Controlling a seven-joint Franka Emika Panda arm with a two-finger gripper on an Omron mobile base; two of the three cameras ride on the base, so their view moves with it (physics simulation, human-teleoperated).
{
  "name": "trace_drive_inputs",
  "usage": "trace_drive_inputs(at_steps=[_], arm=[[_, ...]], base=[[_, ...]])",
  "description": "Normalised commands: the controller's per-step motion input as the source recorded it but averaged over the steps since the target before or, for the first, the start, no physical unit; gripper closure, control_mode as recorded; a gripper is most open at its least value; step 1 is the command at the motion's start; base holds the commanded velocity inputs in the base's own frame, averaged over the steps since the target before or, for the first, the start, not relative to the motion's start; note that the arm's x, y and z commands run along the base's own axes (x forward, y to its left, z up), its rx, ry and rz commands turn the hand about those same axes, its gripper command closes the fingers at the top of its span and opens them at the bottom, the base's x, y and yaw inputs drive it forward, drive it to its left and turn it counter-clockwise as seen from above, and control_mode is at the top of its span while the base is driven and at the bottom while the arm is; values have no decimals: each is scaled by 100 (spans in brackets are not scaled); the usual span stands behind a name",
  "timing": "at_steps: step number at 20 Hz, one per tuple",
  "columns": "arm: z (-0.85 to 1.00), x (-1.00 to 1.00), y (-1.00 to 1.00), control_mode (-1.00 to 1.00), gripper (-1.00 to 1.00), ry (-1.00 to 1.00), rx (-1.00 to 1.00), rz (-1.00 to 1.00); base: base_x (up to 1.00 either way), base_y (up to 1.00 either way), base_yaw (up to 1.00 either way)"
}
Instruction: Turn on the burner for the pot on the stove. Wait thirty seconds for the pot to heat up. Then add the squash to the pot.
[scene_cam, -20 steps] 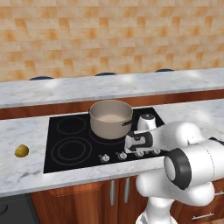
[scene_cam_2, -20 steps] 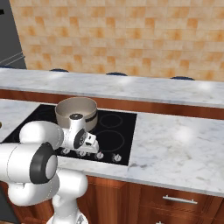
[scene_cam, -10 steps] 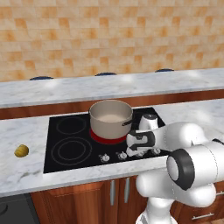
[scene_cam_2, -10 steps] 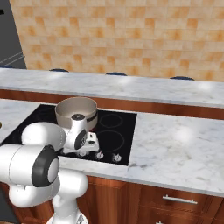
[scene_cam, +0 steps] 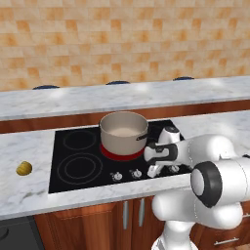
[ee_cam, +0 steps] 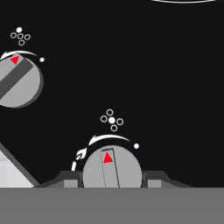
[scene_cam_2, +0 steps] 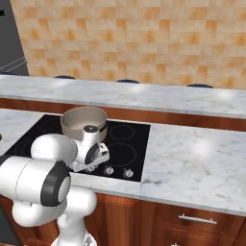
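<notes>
Between the fingertips of the gripper point(ee_cam: 112, 181), a silver knob point(ee_cam: 112, 168) of the stove point(scene_cam: 73, 181) is clamped, jaws closed against its sides. Just beyond, the pot point(scene_cam: 124, 132) is seated on the red-glowing burner point(scene_cam: 117, 154). Well off to the left, the squash point(scene_cam: 24, 168) is noted on the marble counter point(scene_cam: 19, 190).

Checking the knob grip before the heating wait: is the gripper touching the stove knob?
Touching. In the hand view the gripper is shut on the knob, a fingertip pressed against each side.
</notes>
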Motion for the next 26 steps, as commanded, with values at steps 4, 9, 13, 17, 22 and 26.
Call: trace_drive_inputs(at_steps=[4, 9, 13, 17, 22, 26], arm=[[-2, -8, 0, -100, -100, 0, 0, 18], [78, -10, 0, -100, -100, -5, 1, 2], [100, -4, 0, -100, -100, -6, 2, 0], [100, 8, -3, -100, -100, -6, 1, 0], [99, -2, -15, -100, -100, -1, 1, 7], [87, -21, -8, -100, -100, 1, 4, 12]], base=[[0, 0, 0], [0, 0, 0], [0, 0, 0], [0, 0, 0], [0, 0, 0], [0, 0, 0]])
